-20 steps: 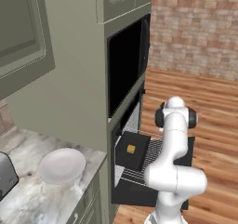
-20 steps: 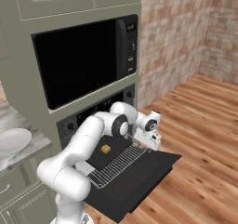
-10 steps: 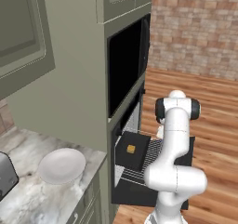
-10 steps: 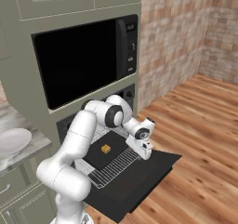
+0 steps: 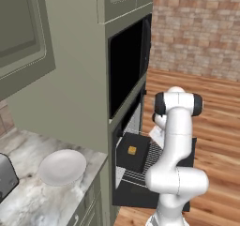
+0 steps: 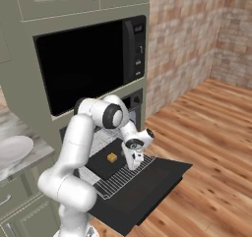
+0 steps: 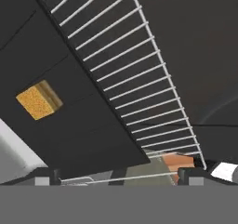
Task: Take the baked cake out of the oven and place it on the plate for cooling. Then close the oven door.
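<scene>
Claw (image 6: 136, 165) hanging with jaws apart over rack (image 6: 123, 174), beside cake (image 6: 112, 157); oven door (image 6: 147, 189) lying open.

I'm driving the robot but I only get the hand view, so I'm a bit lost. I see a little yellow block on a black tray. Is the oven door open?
Observer: Yes. The oven door hangs fully open and flat, below the pulled-out wire rack.
Operator: Is my hand near the cake?
Observer: The gripper hovers above the rack, jaws open, to one side of the baked cake, not touching it.
Operator: Where does the cake go?
Observer: A white plate sits on the marble counter, left of the oven, next to a toaster.
</scene>
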Robot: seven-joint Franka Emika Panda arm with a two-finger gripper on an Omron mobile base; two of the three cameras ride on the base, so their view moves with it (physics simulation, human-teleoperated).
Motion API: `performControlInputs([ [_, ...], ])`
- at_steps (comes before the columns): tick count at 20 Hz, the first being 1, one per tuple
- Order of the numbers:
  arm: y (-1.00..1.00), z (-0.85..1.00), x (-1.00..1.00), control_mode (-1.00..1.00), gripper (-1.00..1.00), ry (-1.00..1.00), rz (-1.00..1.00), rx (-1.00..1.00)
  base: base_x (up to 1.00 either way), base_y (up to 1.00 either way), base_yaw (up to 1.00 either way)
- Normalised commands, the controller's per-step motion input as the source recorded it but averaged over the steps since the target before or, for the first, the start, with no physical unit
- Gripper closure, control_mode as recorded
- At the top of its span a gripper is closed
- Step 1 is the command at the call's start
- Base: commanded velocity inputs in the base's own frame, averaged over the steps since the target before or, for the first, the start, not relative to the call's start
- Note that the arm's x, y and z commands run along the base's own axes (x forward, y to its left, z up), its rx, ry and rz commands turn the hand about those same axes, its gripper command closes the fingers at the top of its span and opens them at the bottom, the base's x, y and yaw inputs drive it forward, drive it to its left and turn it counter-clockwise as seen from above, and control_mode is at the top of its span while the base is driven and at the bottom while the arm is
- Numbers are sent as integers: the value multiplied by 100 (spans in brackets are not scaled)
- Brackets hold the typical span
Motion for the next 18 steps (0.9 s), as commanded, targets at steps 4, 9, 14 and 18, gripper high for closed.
performControlInputs([
  [4, 3, 2, 41, -100, -100, 27, -19, 28, 0, 0, 0],
  [9, 25, 7, 47, -100, -100, 24, -13, 16, 0, 0, 0],
  [14, 31, -38, 40, -100, -100, 5, -4, 2, 0, 0, 0],
  [18, 25, -51, 37, -100, -100, 0, -1, 0, 0, 0, 0],
])
